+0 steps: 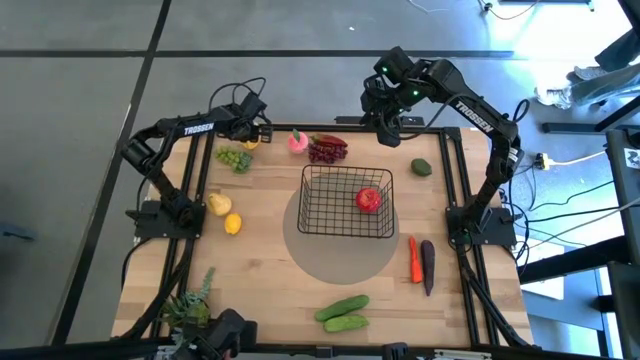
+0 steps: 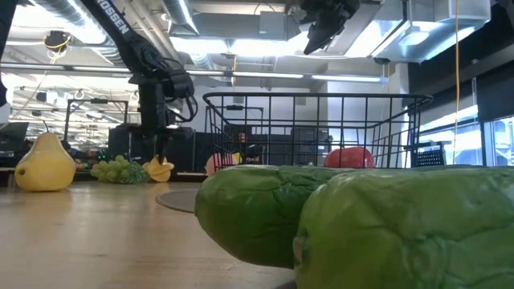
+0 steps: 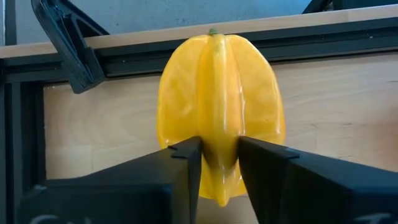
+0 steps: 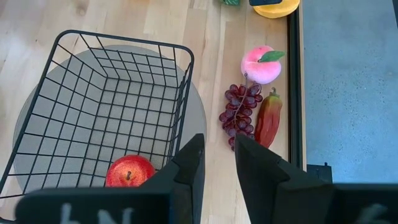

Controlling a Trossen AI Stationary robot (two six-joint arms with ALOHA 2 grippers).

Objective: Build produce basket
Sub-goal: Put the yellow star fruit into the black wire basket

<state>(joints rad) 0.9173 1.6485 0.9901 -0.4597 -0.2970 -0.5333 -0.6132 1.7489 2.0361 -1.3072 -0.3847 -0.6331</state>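
Observation:
The black wire basket (image 1: 347, 169) stands mid-table on a grey round mat and holds a red apple (image 1: 369, 199). My left gripper (image 1: 250, 133) is at the far left of the table, pointing down, shut on a yellow star fruit (image 3: 217, 93). My right gripper (image 1: 388, 128) hangs high over the far edge, empty, its fingers a narrow gap apart (image 4: 219, 155). A peach (image 4: 262, 65), purple grapes (image 4: 239, 112) and a red pepper (image 4: 268, 118) lie on the table beyond the basket. My left gripper pinches the star fruit by its middle ridge (image 3: 219, 140), one finger (image 3: 186, 165) on each side of that ridge. It comes from above, pointing down. In the low view the star fruit (image 2: 161, 170) rests on the table under the fingers.
Green grapes (image 1: 234, 158) lie beside the star fruit. A pear (image 1: 219, 205) and a lemon (image 1: 233, 224) sit left of the basket. A green fruit (image 1: 421, 167), a carrot (image 1: 413, 258) and an eggplant (image 1: 428, 265) lie right. Cucumbers (image 1: 343, 312) and a potted plant (image 1: 190, 300) are near.

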